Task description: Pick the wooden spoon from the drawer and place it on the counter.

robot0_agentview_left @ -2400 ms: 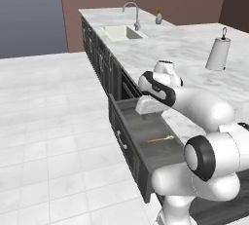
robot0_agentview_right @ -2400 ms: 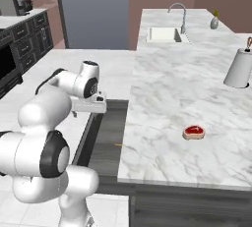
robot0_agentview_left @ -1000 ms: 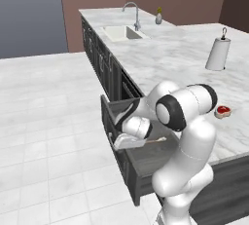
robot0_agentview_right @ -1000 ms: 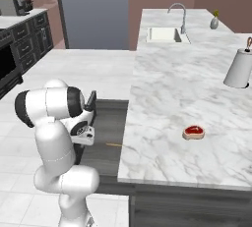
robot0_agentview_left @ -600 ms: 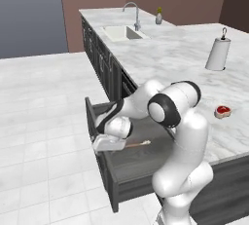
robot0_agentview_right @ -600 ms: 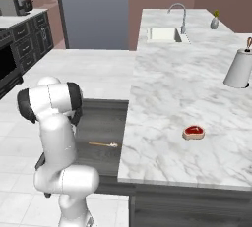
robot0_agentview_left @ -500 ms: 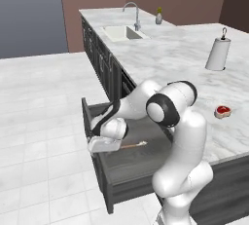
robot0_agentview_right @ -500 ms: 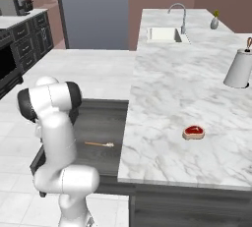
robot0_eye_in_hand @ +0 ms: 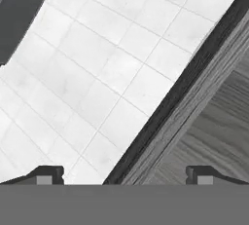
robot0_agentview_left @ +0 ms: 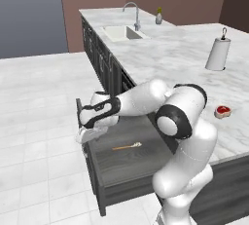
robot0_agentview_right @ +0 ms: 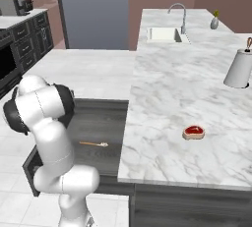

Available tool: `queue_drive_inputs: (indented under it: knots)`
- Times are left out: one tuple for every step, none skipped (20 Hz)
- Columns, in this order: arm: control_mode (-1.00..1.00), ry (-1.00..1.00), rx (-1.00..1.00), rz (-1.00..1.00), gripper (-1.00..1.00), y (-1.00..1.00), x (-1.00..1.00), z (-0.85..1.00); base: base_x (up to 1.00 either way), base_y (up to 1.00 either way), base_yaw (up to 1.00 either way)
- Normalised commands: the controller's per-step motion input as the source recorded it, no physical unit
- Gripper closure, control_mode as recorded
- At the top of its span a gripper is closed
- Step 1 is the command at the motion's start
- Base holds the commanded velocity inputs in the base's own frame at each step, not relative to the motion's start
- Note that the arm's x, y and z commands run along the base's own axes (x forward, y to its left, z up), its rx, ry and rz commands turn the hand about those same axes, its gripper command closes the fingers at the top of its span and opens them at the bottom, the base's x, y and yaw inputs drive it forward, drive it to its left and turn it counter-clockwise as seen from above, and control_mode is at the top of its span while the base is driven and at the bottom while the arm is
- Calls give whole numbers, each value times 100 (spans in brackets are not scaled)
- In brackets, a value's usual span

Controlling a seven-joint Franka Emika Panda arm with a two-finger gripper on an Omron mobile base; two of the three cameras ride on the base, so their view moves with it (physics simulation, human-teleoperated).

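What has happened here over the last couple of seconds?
The drawer has slid out from under the counter and now stands wide open, drawn by the arm as it swung out towards the floor. The gripper is open, straddling the drawer's front edge and holding nothing. The wooden spoon lies in the drawer as before, and the small red thing, paper towel roll and sink have stayed put.

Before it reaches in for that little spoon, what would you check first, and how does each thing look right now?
1. Drawer pulled open: ok.
2. Wooden spoon lying uncovered on the drawer floor: ok.
3. Gripper open and empty: ok.
4. Gripper over the spoon: not ok; it is at the drawer's front edge, half over the floor tiles.
5. Bare counter to set it on: ok.
6. Red object away from the counter edge: ok.
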Motion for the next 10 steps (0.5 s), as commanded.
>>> queue_drive_inputs:
  knots:
    - [-100, -22, 5, 41, -100, -57, 0, 100, 0, 0, 0]
    - [-100, -21, 4, 42, -100, -58, 0, 100, 0, 0, 0]
    - [-100, -22, 4, 43, -100, -61, 0, 100, 0, 0, 0]
    - [-100, -19, 5, 44, -100, -64, 0, 100, 0, 0, 0]
    - [-100, -20, 5, 44, -100, -66, 0, 100, 0, 0, 0]
    - [-100, -21, 2, 45, -100, -66, 0, 100, 0, 0, 0]
    - [-100, -20, 1, 44, -100, -71, 0, 100, 0, 0, 0]
    - [-100, -19, 1, 39, -100, -75, 0, 100, 0, 0, 0]
    - [-100, -19, 1, 36, -100, -76, 0, 100, 0, 0, 0]
    - [-100, -18, 0, 36, -100, -79, -6, 100, 0, 0, 0]
